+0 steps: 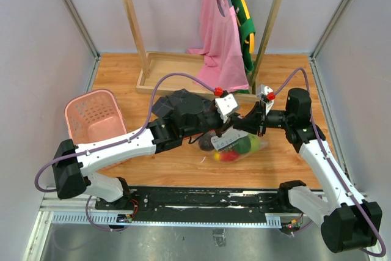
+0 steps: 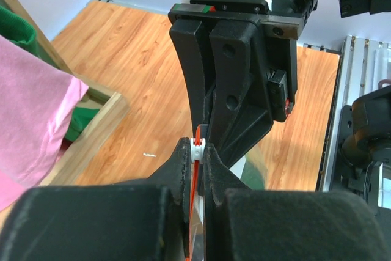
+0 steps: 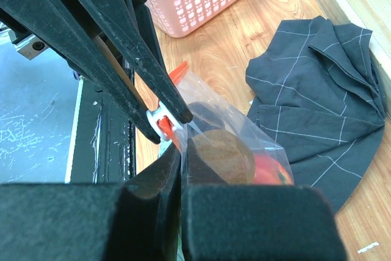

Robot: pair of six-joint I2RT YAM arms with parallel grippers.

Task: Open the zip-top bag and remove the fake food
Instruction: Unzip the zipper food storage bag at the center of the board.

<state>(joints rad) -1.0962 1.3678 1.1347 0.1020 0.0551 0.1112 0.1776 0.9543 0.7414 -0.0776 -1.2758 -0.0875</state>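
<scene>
The zip-top bag hangs just above the wooden table between both grippers, with red, yellow and green fake food inside. In the right wrist view the bag shows a brownish fruit and a red fruit. My left gripper is shut on the white zip slider on the orange-red zip strip. My right gripper faces it and is shut on the bag's plastic edge beside the slider. The left gripper and the right gripper are almost touching.
A pink slotted basket stands at the left. A dark grey checked cloth lies behind the bag. A wooden clothes rack with a pink garment stands at the back. A metal rail runs along the near edge.
</scene>
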